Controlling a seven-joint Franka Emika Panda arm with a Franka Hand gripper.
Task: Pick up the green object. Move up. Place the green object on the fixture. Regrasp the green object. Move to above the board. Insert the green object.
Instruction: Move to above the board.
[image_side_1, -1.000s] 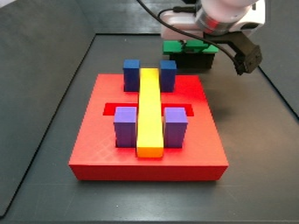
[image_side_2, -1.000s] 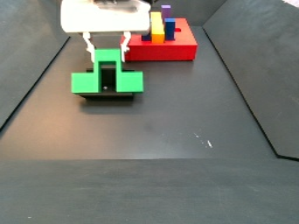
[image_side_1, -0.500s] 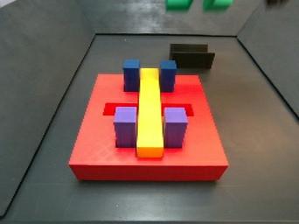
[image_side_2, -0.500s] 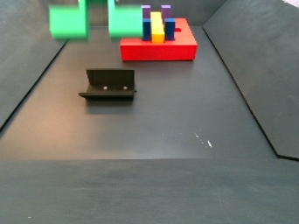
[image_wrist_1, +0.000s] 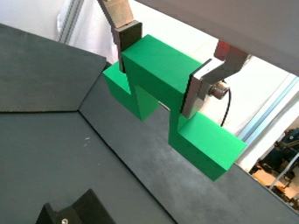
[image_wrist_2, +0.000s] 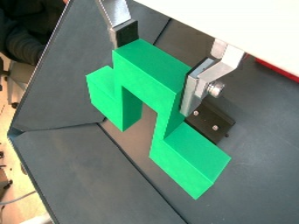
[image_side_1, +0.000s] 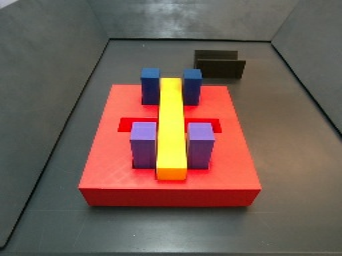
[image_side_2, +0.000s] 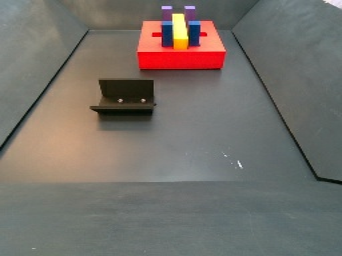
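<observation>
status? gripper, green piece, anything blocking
Gripper out of both side views, shut on green object. Fixture empty. Nothing seen blocking.

Dark floor (image_side_2: 174, 150) — grey walls (image_side_1: 174, 18)

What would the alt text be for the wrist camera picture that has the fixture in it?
The gripper holds the green object by its raised middle bridge, jaws shut on either side, high above the dark floor. The fixture lies below, partly hidden behind the piece, with a strip of the red board at the picture's edge.
</observation>
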